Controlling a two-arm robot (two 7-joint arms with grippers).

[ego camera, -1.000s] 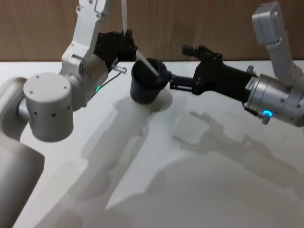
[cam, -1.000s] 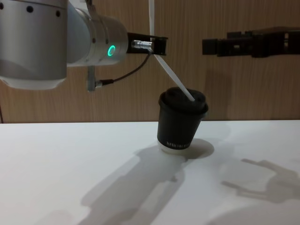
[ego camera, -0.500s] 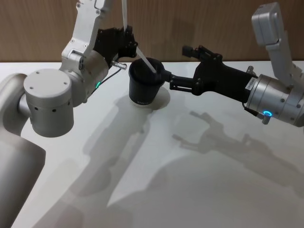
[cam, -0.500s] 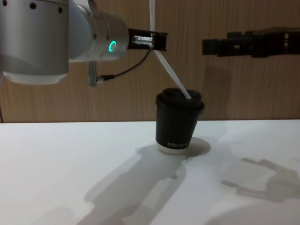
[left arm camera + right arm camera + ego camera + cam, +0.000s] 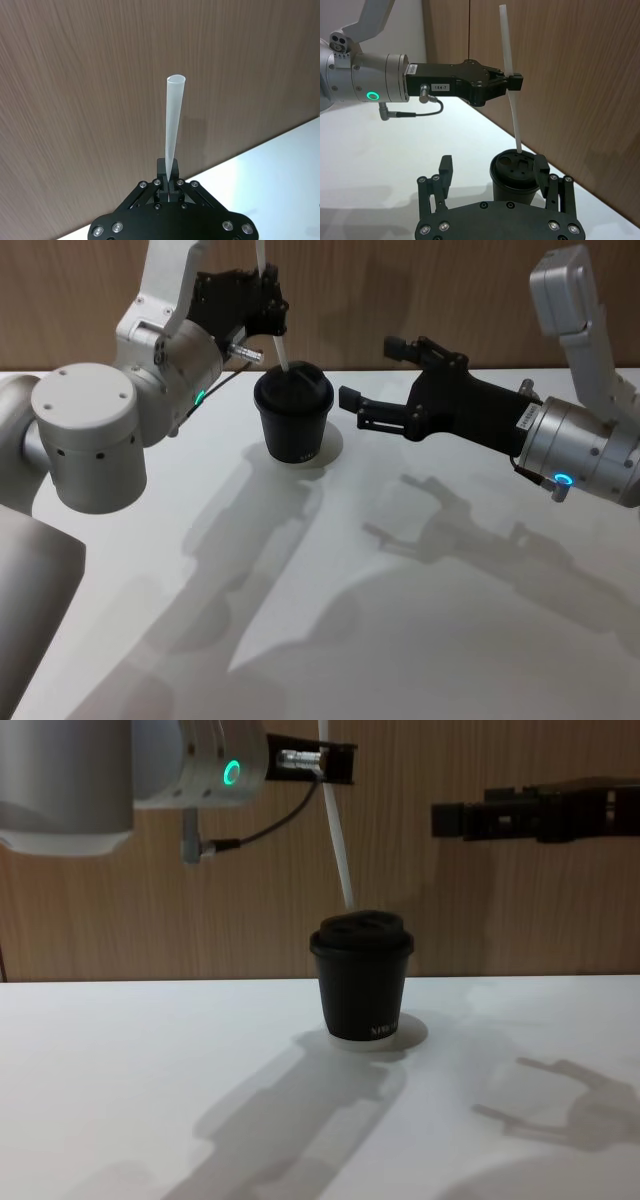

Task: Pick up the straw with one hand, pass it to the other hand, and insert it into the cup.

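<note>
My left gripper [image 5: 512,82] above cup [image 5: 361,978], fingers pinching straw [image 5: 510,80] near its middle. Straw nearly upright, lower tip at cup lid, upper part rising above my fingers. Cup upright on white table [image 5: 400,620]. My right gripper [image 5: 362,407] just beside cup on its right, fingers spread wide, touching nothing.

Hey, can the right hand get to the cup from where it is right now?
Probably yes. The right hand hangs open beside the cup, higher than its lid, with bare table between them. The left hand holds the straw above the lid, not on that side.
</note>
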